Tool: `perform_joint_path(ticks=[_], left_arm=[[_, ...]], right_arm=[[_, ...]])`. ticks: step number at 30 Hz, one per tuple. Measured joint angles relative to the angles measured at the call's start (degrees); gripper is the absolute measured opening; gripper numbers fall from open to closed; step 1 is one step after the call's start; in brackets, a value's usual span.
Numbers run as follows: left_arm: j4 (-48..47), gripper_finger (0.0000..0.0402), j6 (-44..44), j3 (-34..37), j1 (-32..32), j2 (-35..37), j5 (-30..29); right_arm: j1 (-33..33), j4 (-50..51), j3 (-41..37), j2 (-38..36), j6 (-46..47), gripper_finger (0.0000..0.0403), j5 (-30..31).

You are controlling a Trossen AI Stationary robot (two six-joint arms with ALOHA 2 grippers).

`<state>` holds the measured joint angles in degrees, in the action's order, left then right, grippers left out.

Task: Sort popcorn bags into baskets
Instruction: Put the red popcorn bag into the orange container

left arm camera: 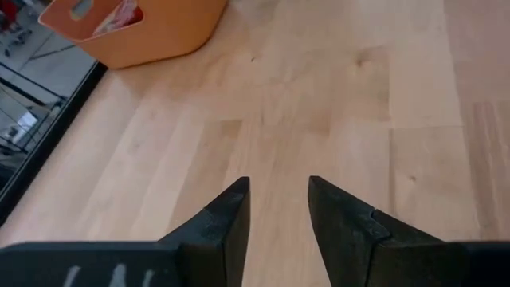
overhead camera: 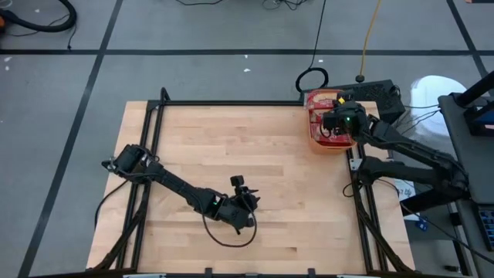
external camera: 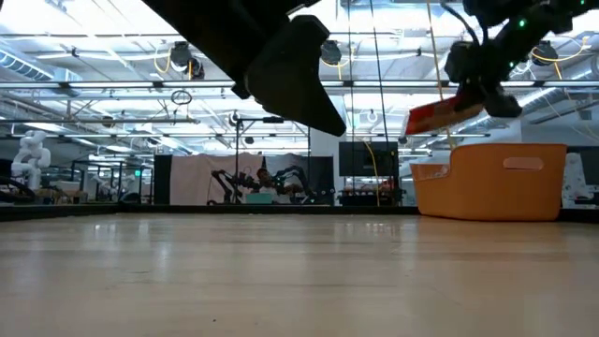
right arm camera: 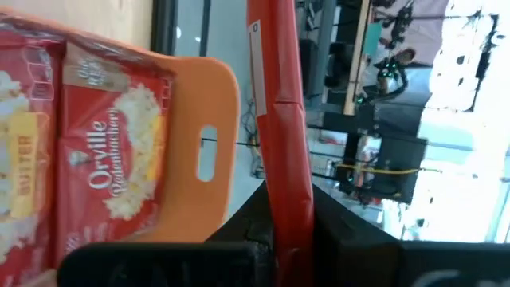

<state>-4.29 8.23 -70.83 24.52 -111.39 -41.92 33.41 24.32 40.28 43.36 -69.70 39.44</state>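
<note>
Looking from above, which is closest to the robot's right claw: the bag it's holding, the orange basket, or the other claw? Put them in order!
From the right gripper:
1. Held bag, in its fingers.
2. Basket, just below, table's far right corner.
3. Left gripper, across the table, near the front.

The right gripper (overhead camera: 340,123) hangs over the orange basket (overhead camera: 315,140) at the worktop's (overhead camera: 231,147) far corner; the left gripper (overhead camera: 245,202) sits mid-worktop.

A robotics lab in an open industrial hall: a wooden table (overhead camera: 255,162) on a black frame stands on grey floor (overhead camera: 193,69) marked with dark lines, with ceiling trusses (external camera: 112,89), hanging lamps (external camera: 182,58) and other robot arms (external camera: 271,180) visible beyond it.
</note>
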Motion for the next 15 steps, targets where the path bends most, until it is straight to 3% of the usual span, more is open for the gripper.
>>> perform_joint_path(ticks=[5,15], left_arm=[[0.0,0.0132,0.0,0.0,-0.6,0.0,0.5],[0.0,0.0131,-0.4,0.0,-0.6,0.0,1.6]], right_arm=[[5.1,-3.9,-4.0,-0.3,0.0,0.0025,-1.4],[14.3,-4.0,-4.7,0.0,3.0,0.0025,-13.2]])
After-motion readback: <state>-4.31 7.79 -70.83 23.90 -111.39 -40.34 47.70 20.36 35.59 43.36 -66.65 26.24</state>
